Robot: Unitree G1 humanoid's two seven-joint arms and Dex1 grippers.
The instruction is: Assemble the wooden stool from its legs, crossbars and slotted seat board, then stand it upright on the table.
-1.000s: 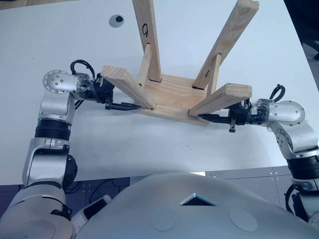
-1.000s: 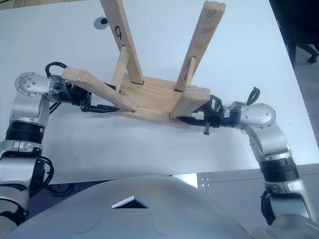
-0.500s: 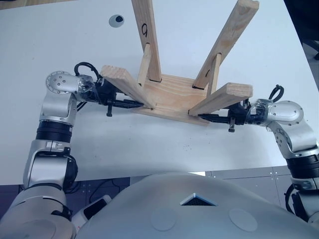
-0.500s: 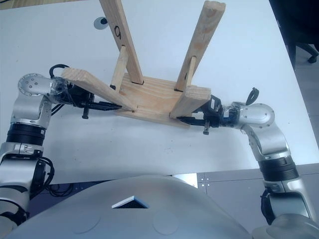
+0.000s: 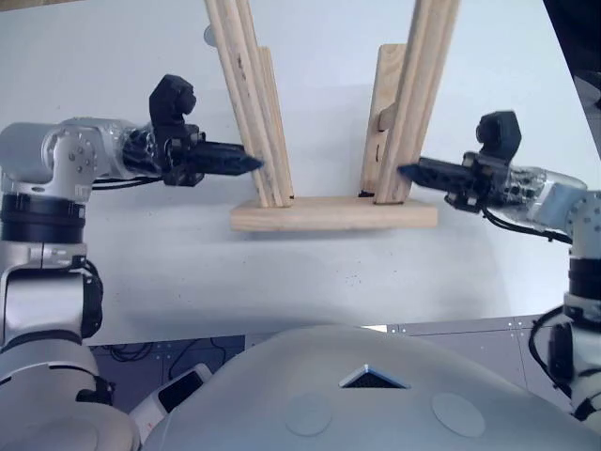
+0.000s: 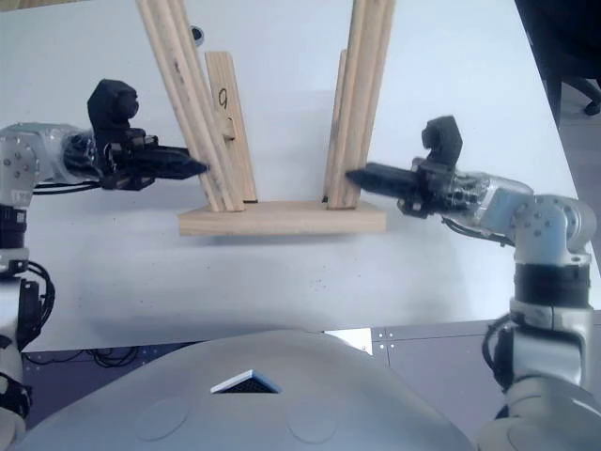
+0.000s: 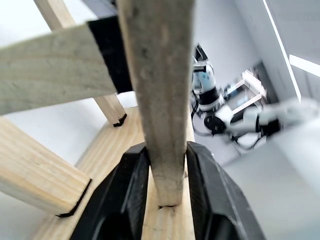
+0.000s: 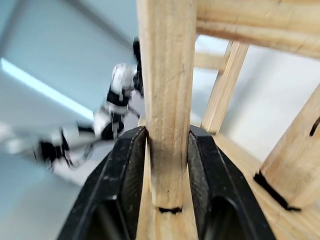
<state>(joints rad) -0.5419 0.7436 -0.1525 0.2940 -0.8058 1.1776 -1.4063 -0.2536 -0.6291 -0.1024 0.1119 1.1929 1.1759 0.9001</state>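
Upturned pale pine stool [image 5: 333, 214] on smooth white counter [image 5: 141, 263]; black left tool [image 5: 252, 163] pinching left squared leg [image 5: 239, 75], black right tool [image 5: 406, 171] pinching right squared leg [image 5: 427, 75].

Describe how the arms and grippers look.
Silver-grey rounded shells with black joint bands cover the left arm and right arm. The left gripper and right gripper are black, with long tapering fingers and a blocky module on top. Black cables skirt each wrist.

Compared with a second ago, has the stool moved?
Yes. The stool tipped: its seat board now shows edge-on, its left legs overlapping the table hole.
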